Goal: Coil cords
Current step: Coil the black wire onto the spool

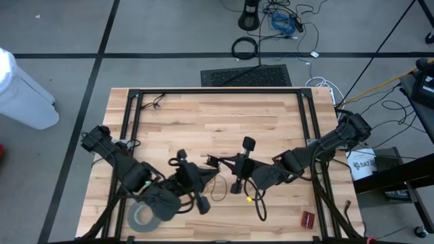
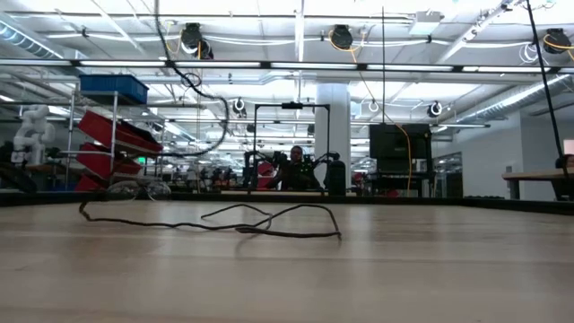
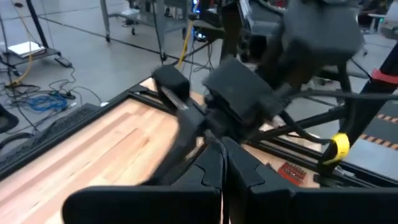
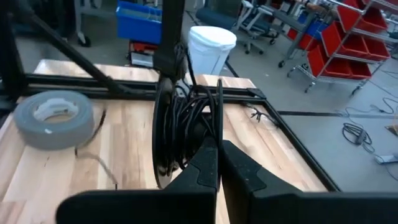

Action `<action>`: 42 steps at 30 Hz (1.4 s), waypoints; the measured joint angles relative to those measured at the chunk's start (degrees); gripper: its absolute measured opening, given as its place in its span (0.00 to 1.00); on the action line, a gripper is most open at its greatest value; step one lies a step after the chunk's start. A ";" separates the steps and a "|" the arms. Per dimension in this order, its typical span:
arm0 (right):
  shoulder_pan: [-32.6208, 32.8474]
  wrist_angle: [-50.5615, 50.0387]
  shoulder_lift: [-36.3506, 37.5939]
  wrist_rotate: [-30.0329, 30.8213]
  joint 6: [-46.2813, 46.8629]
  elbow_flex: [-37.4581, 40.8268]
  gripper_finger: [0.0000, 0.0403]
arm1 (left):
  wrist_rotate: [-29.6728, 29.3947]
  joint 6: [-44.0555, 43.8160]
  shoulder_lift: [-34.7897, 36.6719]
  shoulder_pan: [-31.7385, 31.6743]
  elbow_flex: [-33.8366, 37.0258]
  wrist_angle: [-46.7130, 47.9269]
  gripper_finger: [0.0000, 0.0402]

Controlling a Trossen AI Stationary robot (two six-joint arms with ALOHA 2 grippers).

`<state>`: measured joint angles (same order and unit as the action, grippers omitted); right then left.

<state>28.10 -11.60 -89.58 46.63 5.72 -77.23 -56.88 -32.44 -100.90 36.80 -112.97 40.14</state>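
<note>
A very thin dark wire [image 1: 218, 190] lies in a loose loop on the wooden table between my two grippers. It also shows in the right wrist view [image 4: 93, 158], beside the tape roll. Its small black disc shows between the tips of my two grippers. My left gripper [image 1: 203, 179] comes in from the left and is shut [image 3: 224, 165]. My right gripper [image 1: 215, 162] comes in from the right, faces the left one closely and is shut [image 4: 217, 158]. In the low view a thin wire [image 2: 269, 229] lies slack on the table, and no arm shows there. I cannot tell whether my left gripper touches the thin wire; nothing shows between its shut fingers. I cannot tell whether my right gripper touches the wire; its fingertips stand well above the table near the loop, and the wrist view shows nothing between them.
A wide grey tape roll [image 1: 142, 217] lies at the near left and also shows in the right wrist view [image 4: 53, 118]. A small red object [image 1: 308, 218] lies at the near right. A short wire [image 1: 157, 102] lies at the far left. A black frame [image 1: 217, 91] rims the table.
</note>
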 joint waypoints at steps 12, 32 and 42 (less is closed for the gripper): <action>-0.04 0.23 0.02 -0.10 -0.85 0.00 0.00 | 0.82 0.30 -6.90 -1.46 0.00 -4.30 0.01; 0.96 0.24 2.97 -8.06 -0.57 -0.07 0.00 | -6.18 1.88 -14.05 -0.77 0.04 -4.90 0.02; 1.27 0.09 3.02 -11.16 0.29 -0.07 0.00 | -9.80 1.79 -17.46 -0.68 0.04 -3.60 0.03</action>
<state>29.36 -11.51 -86.56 35.47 6.01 -77.30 -66.67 -30.65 -118.36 36.12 -112.92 36.53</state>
